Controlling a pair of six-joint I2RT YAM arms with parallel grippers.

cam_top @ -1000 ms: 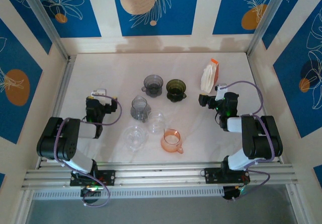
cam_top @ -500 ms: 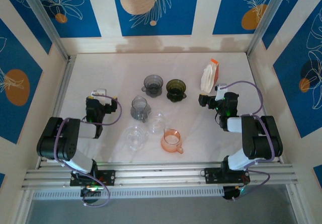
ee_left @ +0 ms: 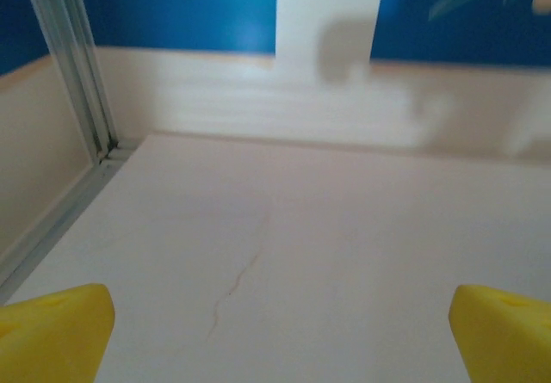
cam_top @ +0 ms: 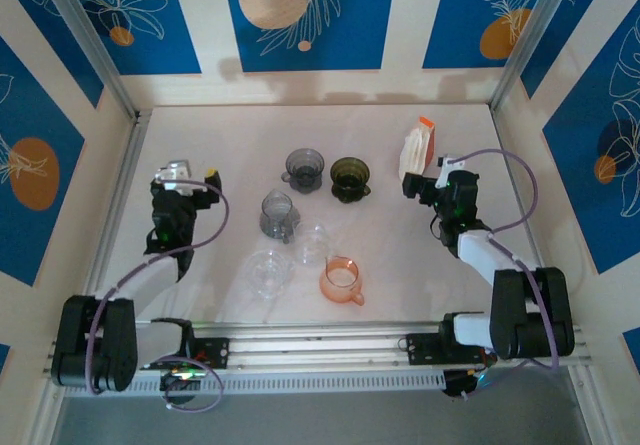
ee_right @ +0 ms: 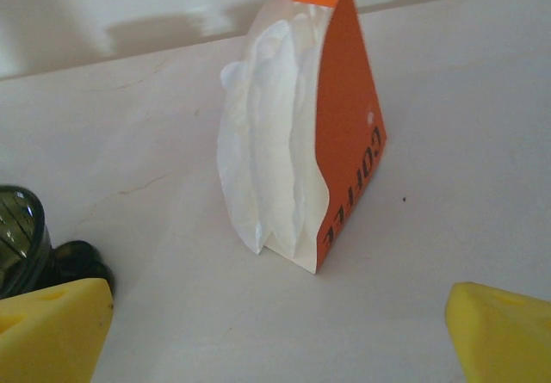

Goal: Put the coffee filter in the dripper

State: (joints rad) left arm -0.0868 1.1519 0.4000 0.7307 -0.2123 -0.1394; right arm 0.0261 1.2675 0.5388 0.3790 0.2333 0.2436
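White coffee filters (ee_right: 267,168) stand stacked in an orange holder (ee_right: 349,125) at the back right of the table (cam_top: 230,135). My right gripper (cam_top: 437,179) is just in front of that holder (cam_top: 418,151), open, nothing between its yellow fingertips (ee_right: 60,327). Several drippers stand mid-table: a grey one (cam_top: 303,168), a dark green one (cam_top: 350,177), another grey one (cam_top: 278,215), a clear one (cam_top: 312,241), a second clear one (cam_top: 268,271) and an orange one (cam_top: 341,279). My left gripper (cam_top: 192,174) is open over bare table at the left.
The dark green dripper (ee_right: 21,241) sits left of the right gripper's fingers. An aluminium rail (ee_left: 73,82) and side wall border the table on the left. A low back wall (ee_left: 327,99) closes the far edge. The left gripper (ee_left: 280,336) faces bare tabletop.
Both arms have lifted their grippers. The left gripper moved up and left; the right gripper moved closer to the filter holder. Both stayed open.
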